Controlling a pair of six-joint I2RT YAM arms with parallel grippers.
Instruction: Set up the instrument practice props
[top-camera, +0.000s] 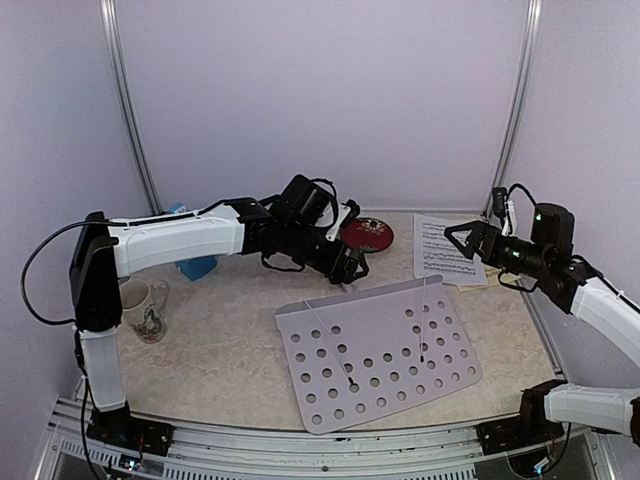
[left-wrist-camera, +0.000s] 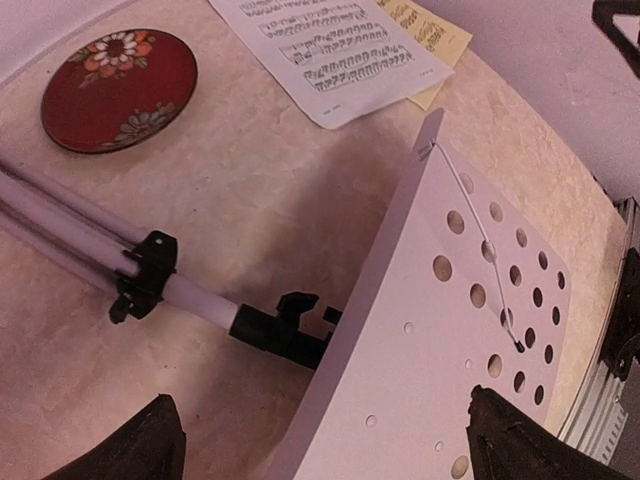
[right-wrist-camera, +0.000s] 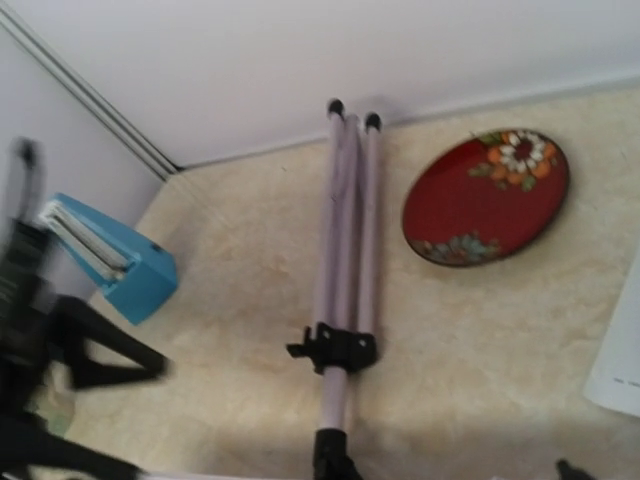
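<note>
Lying on its back across the near middle of the beige marbled tabletop (top-camera: 230, 370), the white perforated music stand (top-camera: 380, 350) faces you with its holes up, and its folded silver tripod legs (right-wrist-camera: 345, 260) run away from it toward the back wall. Your left gripper (top-camera: 350, 265) hangs just above the black joint where the pole meets the desk plate; the wrist view shows its two dark fingertips (left-wrist-camera: 150, 440) spread wide to either side, released and grasping nothing. To the right at the back, the white music sheet (top-camera: 443, 250) lies flat with the yellow music sheet (left-wrist-camera: 430, 30) tucked partly under it. Your right gripper (top-camera: 465, 238) hovers over that white sheet's right edge, its jaws parted and empty as far as the overhead view shows. The small blue pyramid metronome (top-camera: 195, 265) sits at the back left, partly hidden behind your left arm. Between tripod and sheets lies the red round floral plate (top-camera: 367, 234), and the white patterned mug (top-camera: 145, 305) stands at the left edge.
</note>
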